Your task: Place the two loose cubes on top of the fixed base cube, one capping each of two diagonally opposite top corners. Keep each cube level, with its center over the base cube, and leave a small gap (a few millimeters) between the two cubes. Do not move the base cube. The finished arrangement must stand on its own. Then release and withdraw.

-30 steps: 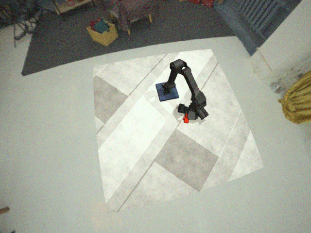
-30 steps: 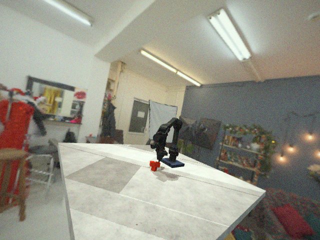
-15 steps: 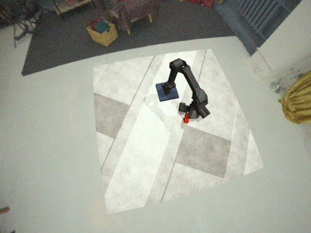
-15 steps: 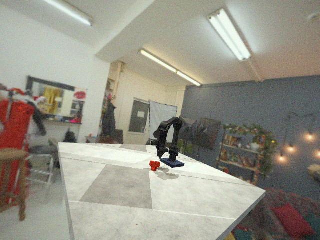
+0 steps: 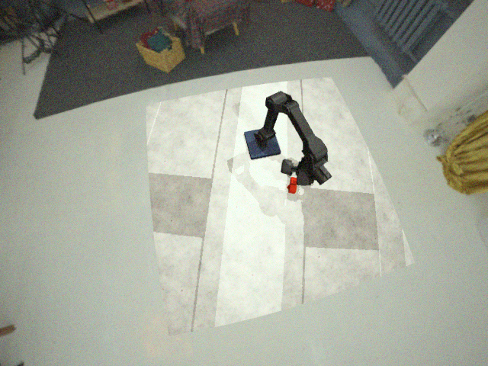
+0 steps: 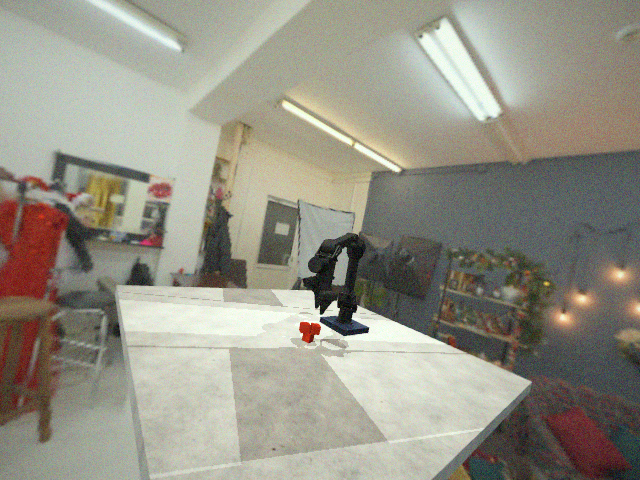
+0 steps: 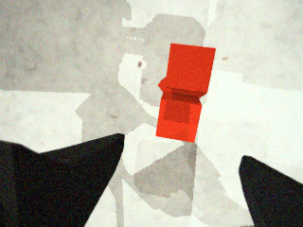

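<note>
The red base cube (image 6: pixel 308 337) (image 7: pixel 163 86) stands on the table, mostly hidden under the two other red cubes. One loose cube (image 6: pixel 303 328) (image 7: pixel 191 68) rests on top of it. The other loose cube (image 6: pixel 315 329) (image 7: pixel 179 124) rests beside the first, also on the base, at the opposite corner. Both look level. A narrow dark band lies between them in the wrist view; its width is hard to judge. My gripper (image 7: pixel 180 151) (image 6: pixel 321 308) is open and empty, above the cubes, with its fingertips wide to either side of the nearer cube.
The arm's dark blue mounting plate (image 5: pixel 254 153) (image 6: pixel 356 329) is on the pale patterned table (image 5: pixel 252 255) (image 6: pixel 180 408), close to the cubes. The arm arches from it over to the cubes, and its shadow falls on the table around them.
</note>
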Controlling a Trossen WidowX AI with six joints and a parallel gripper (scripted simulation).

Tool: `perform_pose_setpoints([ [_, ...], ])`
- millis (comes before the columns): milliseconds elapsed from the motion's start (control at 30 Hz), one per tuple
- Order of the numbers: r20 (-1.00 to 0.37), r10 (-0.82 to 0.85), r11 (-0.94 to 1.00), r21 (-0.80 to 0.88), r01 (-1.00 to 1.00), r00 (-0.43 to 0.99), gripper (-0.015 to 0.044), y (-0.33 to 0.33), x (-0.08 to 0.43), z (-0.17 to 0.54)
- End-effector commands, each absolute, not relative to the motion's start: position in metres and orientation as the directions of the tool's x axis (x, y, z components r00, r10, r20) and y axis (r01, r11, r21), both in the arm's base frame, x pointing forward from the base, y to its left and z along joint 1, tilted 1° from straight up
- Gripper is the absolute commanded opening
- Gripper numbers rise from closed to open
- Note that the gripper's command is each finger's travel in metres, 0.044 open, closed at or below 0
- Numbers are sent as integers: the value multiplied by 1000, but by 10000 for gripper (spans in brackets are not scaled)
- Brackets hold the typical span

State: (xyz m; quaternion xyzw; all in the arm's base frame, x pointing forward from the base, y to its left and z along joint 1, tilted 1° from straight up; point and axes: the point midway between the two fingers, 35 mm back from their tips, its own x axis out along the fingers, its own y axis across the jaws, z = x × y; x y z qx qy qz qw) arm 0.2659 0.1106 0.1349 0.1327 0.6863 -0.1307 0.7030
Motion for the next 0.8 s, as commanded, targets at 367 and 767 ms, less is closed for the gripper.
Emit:
perform_pose_setpoints([
  [367, -1000, 5, 931, 13, 366, 23, 400, 171, 250, 142],
  [767, -1000, 10, 931, 17, 366, 21, 400, 216, 229, 143],
])
